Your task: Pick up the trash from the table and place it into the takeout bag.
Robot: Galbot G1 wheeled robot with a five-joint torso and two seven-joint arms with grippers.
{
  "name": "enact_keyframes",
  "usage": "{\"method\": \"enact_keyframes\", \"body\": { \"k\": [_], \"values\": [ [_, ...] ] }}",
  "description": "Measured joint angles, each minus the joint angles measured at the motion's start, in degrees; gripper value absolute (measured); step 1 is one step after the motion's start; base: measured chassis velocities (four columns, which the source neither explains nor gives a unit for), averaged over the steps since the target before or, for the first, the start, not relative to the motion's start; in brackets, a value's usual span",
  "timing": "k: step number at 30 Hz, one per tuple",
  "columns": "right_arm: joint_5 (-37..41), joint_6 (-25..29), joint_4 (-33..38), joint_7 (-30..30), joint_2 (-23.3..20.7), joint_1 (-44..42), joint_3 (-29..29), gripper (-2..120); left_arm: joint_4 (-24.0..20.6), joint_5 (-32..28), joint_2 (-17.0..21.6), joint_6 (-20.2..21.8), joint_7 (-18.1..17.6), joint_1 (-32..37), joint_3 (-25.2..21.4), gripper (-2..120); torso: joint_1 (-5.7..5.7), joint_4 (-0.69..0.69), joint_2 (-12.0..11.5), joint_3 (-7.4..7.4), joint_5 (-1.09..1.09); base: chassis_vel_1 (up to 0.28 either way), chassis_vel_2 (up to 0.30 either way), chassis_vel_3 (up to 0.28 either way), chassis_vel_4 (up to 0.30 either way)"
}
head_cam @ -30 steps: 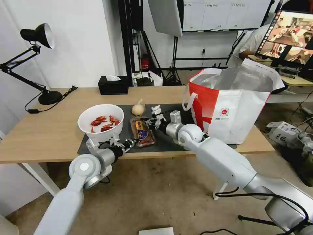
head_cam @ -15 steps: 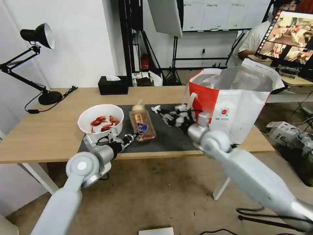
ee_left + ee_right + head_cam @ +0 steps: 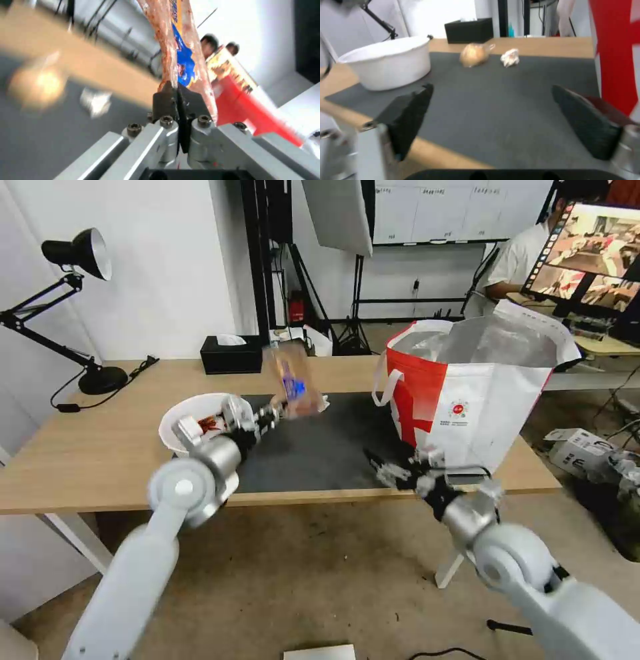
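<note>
The left hand (image 3: pixel 272 413) is clamped shut on one edge of the plastic tray (image 3: pixel 293 380) and holds it up in the air above the mat (image 3: pixel 320 453), between the bowl (image 3: pixel 175 421) and the bag (image 3: pixel 467 393). The left wrist view confirms the grip: both pads are pressed together on the rim of the tray (image 3: pixel 181 50), which stands on end above them. Gripping by the rim probably suits a thin, flexible shell, and the height looks meant to clear the tall mouth of the bag.

The right hand (image 3: pixel 395 473) hangs low at the near edge of the desk (image 3: pixel 87 447), just in front of the bag, fingers (image 3: pixel 410 117) spread wide and holding nothing. It appears to be keeping out of the carrying path.

The beige lump (image 3: pixel 474 54) and the crumpled tissue (image 3: pixel 510 57) lie on the mat, near each other at its far side. The bowl sits at the mat's left end with shells in it.

Compared with half a second ago: the tray was lying flat on the mat beside the bowl with the left hand at its near end; it is now off the surface. The right hand was then reaching over the mat near the tissue and has drawn back toward the robot. Bowl, lump, tissue and bag are unmoved.
</note>
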Motion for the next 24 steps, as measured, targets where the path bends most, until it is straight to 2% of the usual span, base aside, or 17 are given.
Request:
{"method": "enact_keyframes", "body": {
  "k": [2, 4, 5, 7, 8, 11, 12, 15, 16, 19, 24],
  "values": [
    [-0.9, 0.0, 0.9, 0.0, 0.6, -2.0, 0.9, 98, 0.5, 1.3, 0.3, -1.6, 0.3, -2.4, 1.4, 0, 0.0, 0.0, 0.0, 0.0, 0.01, 0.0, 0.0, 0.0, 0.0],
    [-3.6, 0.2, 2.6, -0.1, 2.7, -7.4, 3.0, 100, 2.8, 5.4, 0.5, -5.1, 0.4, -8.5, 5.9, 0, 0.0, 0.01, 0.0, 0.0, 0.0, 0.0, 0.0, 0.0, 0.0],
    [-3.6, 0.2, 2.6, -0.1, 2.7, -7.4, 3.0, 100, 2.8, 5.4, 0.5, -5.1, 0.4, -8.5, 5.9, 0, 0.0, 0.01, 0.0, 0.0, 0.0, 0.0, 0.0, 0.0, 0.0],
    [-5.5, 0.6, 2.9, -0.4, 4.3, -10.6, 3.6, 100, 4.9, 8.4, 0.2, -7.4, 0.4, -12.7, 9.8, 0, 0.0, 0.0, 0.0, 0.0, 0.0, 0.0, 0.0, 0.0, 0.0],
    [-5.5, 0.6, 2.9, -0.4, 4.3, -10.6, 3.6, 100, 4.9, 8.4, 0.2, -7.4, 0.4, -12.7, 9.8, 0, 0.0, 0.0, 0.0, 0.0, 0.0, 0.0, 0.0, 0.0, 0.0],
    [-9.0, 1.3, 3.4, -0.9, 7.1, -15.1, 3.9, 100, 9.2, 13.5, -2.4, -9.2, 0.3, -20.2, 17.7, 0, 0.0, 0.0, 0.0, 0.01, 0.0, 0.0, 0.0, 0.0, 0.0],
    [-9.0, 1.3, 3.4, -0.9, 7.1, -15.1, 3.9, 100, 9.2, 13.5, -2.4, -9.2, 0.3, -20.2, 17.7, 0, 0.0, 0.0, 0.0, 0.01, 0.0, 0.0, 0.0, 0.0, 0.0],
    [-11.3, 1.7, 3.9, -1.0, 9.7, -17.4, 3.7, 100, 13.7, 18.2, -6.2, -9.9, -0.9, -25.8, 24.3, 0, 0.0, 0.0, 0.0, 0.01, 0.02, 0.0, 0.0, 0.0, 0.0],
    [-11.3, 1.7, 3.9, -1.0, 9.7, -17.4, 3.7, 100, 13.7, 18.2, -6.2, -9.9, -0.9, -25.8, 24.3, 0, 0.0, 0.0, 0.0, 0.01, 0.02, 0.0, 0.0, 0.0, 0.0],
    [-12.9, 2.0, 4.4, -1.0, 11.3, -19.2, 3.4, 100, 17.6, 20.6, -10.5, -10.1, -2.8, -30.0, 29.1, 0, 0.01, -0.02, 0.0, 0.01, 0.02, 0.0, 0.0, 0.0, 0.0],
    [-14.3, 2.6, 4.7, -1.3, 11.9, -20.7, 3.2, 100, 20.8, 22.6, -14.2, -10.3, -3.6, -32.5, 31.5, 0, 0.01, 0.0, 0.0, 0.01, 0.01, 0.0, 0.0, 0.0, 0.0]
  ]
}}
